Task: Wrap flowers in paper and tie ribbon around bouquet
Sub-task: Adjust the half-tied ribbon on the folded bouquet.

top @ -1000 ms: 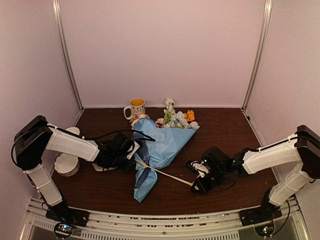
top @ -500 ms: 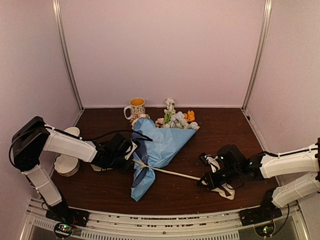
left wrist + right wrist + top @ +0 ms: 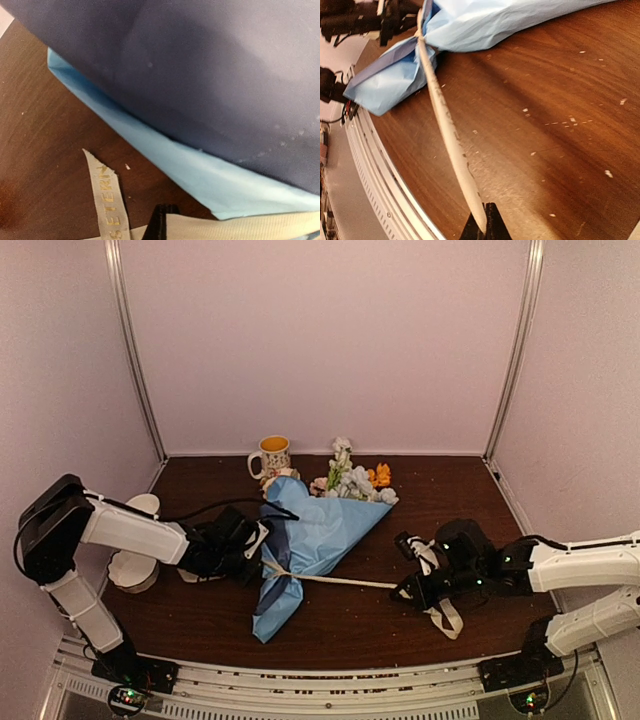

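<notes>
The bouquet is lying across the middle of a dark wooden tabletop, seen from above. Its blue paper is forming a cone, with the pointed end aiming at the near edge and the wide mouth facing the back wall. The flowers, white, pale and orange, are spilling out of that mouth.

The ribbon is cinching the narrow waist of the cone and stretching in a straight line to the right. The left arm is reaching in from the left, with its jaws closed on the ribbon right beside the waist. The right arm is reaching in from the right, with its jaws clamped on the far end of the taut stretch, well apart from the paper. A loose tail is trailing past them toward the near edge.

In the left wrist view, the navy side of the paper is filling the upper part, with a light blue fold below it. A ribbon end with printed letters is lying on the wood.

In the right wrist view, the ribbon is running tight from the jaws up to the pinched paper.

A mug is standing behind the bouquet, and a white bowl is sitting at the far left.
</notes>
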### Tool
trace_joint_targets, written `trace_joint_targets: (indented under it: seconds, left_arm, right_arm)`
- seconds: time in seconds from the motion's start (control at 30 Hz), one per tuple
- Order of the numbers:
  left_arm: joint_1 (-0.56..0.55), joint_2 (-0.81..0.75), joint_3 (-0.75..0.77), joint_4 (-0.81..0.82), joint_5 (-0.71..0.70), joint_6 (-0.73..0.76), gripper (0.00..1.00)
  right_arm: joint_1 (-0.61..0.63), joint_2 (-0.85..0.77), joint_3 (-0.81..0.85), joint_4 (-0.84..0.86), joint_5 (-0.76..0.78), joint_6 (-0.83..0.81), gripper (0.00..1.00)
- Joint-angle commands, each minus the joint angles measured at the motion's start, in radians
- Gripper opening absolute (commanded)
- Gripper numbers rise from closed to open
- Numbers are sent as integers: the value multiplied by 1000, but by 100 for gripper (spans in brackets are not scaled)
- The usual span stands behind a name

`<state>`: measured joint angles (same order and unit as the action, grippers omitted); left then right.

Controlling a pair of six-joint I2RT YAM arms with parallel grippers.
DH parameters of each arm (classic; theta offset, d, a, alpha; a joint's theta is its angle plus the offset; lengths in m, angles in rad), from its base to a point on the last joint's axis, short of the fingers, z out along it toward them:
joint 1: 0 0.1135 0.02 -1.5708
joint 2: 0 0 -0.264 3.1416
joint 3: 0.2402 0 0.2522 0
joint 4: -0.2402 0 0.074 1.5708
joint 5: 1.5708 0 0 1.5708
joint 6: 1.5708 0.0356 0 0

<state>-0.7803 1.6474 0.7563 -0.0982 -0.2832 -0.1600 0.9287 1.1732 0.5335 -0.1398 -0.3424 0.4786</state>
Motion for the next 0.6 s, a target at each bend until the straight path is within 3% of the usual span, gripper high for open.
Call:
trace_joint_targets:
  seconds: [0.0, 0.23, 0.3, 0.43, 0.57]
  left_arm:
    - [13, -38, -27, 25, 22, -18, 0]
    - [-202, -197, -74, 148, 141, 143, 0]
    - [-206, -237, -76, 150, 183, 128, 0]
    - [-191, -312, -131, 184, 117, 93, 0]
    - [-105, -292, -169, 211, 219, 22, 0]
  right_arm:
    - [-114, -52, -64, -15, 55, 71, 0]
    - [-236, -28, -36, -126, 40, 7, 0]
    - [-292, -26, -51, -113, 12, 3, 0]
    - [-428, -48, -111, -61, -57, 4, 0]
    - [-501, -53, -162, 2, -93, 45, 0]
